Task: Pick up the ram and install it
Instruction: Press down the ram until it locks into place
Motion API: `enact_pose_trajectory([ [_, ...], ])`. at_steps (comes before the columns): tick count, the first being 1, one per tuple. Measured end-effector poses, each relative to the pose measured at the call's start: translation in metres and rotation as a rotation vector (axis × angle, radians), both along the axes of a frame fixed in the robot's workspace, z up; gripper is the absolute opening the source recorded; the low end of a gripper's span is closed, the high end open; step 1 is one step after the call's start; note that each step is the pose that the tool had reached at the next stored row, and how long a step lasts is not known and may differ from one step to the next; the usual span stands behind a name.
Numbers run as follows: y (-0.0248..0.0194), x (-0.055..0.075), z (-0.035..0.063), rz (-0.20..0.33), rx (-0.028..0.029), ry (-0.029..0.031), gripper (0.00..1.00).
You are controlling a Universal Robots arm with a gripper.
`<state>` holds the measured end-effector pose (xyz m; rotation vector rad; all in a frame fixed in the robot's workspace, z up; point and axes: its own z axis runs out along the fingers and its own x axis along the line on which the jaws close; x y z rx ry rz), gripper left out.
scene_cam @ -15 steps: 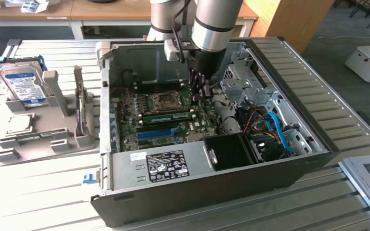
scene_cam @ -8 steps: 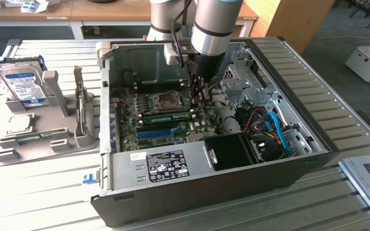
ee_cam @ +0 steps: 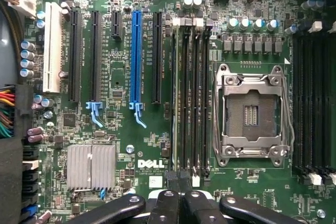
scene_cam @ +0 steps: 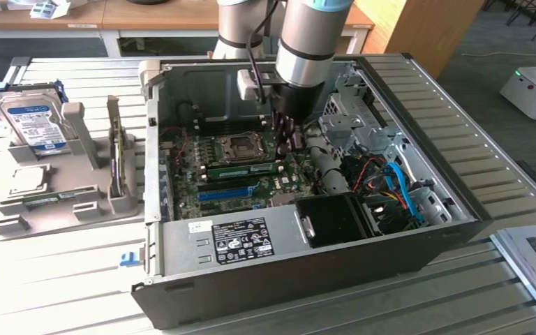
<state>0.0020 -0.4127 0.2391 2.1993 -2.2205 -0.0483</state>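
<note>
With jaws together, the gripper (ee_cam: 180,203) hovers over the motherboard (ee_cam: 131,145), whose seated ram (scene_cam: 242,168) appears in the exterior view.

Matt green circuit board on the motherboard (ee_cam: 121,145); glossy blue plastic on the long slot (ee_cam: 136,56); white plastic on the slot (ee_cam: 52,45) beside the edge; bright bare metal on the processor socket frame (ee_cam: 252,111); ribbed, brushed grey metal on the heatsink (ee_cam: 90,166); matt black plastic and metal on the gripper (ee_cam: 178,179); dull grey sheet steel on the computer case (scene_cam: 435,181); shiny silver metal with a paper label on the hard drive (scene_cam: 37,125); matt grey plastic on the holder (scene_cam: 82,202); ribbed pale metal on the table (scene_cam: 54,286).
</note>
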Motion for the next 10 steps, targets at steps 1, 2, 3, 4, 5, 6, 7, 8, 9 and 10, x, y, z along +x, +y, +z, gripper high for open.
enact_pose_trajectory([
  [1, 0.0, 0.0, -0.0001, 0.0, -0.0003, 0.0001, 0.1],
  [2, 0.0, 0.0, -0.0001, 0.0, -0.0002, 0.0, 0.1],
  [3, 0.0, 0.0, -0.0001, 0.0, -0.0002, 0.0001, 0.1],
  [4, 0.0, 0.0, -0.0001, 0.0, -0.0003, 0.0001, 0.1],
  [5, 0.0, 0.0, -0.0001, 0.0, -0.0002, 0.0, 0.1],
  [6, 0.0, 0.0, -0.0002, 0.0, -0.0002, 0.0, 0.1],
  [7, 0.0, -0.0004, -0.0004, 0.0, 0.0, 0.0, 0.1],
  [8, 0.0001, -0.0008, -0.0006, 0.0, 0.0, 0.0, 0.1],
  [9, 0.0001, -0.0008, -0.0007, 0.0, -0.0001, 0.0, 0.1],
  [10, 0.0001, -0.0008, -0.0008, 0.0, -0.0002, 0.0, 0.1],
])
